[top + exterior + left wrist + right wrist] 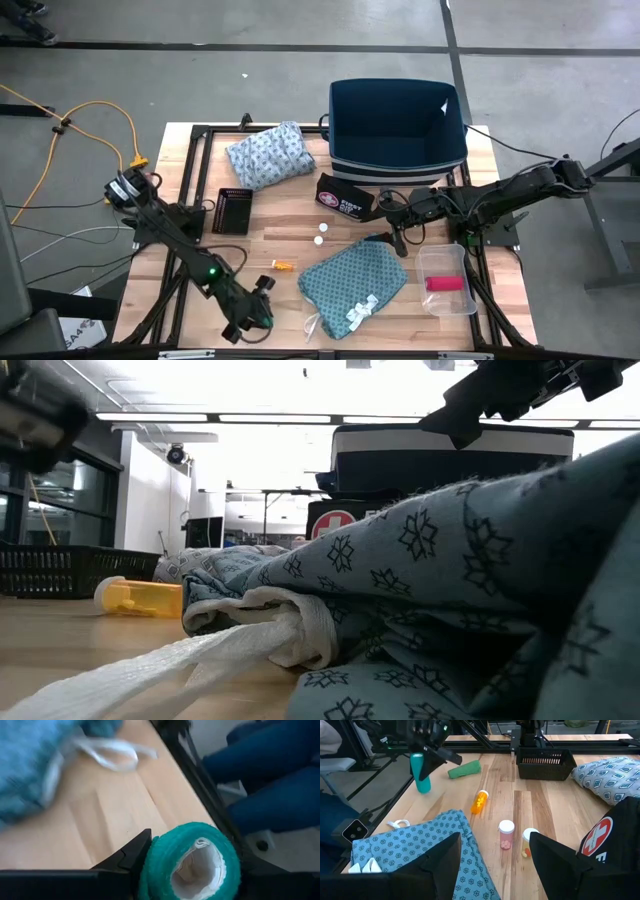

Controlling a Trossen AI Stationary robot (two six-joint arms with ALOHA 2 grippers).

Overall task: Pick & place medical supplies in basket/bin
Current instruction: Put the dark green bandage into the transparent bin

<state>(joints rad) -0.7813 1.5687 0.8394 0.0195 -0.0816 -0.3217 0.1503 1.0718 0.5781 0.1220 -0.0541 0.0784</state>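
With the green roll [192, 862] pinched in the left gripper [262, 318], the lift should be kept vertical until the teal cloth [352, 276] is cleared; the right gripper [495, 865] hangs spread, empty, near the navy bin [398, 125].

Pale wooden worktop [270, 245], carrying: blue-grey cloth [268, 155], teal cloth [352, 280], navy bin [397, 125], first-aid pouch [344, 197], black mesh tray [232, 211], clear tub [446, 281], orange vial [284, 264], two white-capped vials [320, 233].

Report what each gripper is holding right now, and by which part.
The left gripper clamps a green bandage roll by its curved sides, one open end facing the wrist camera. The right gripper is open, holding nothing, above the teal patterned cloth.
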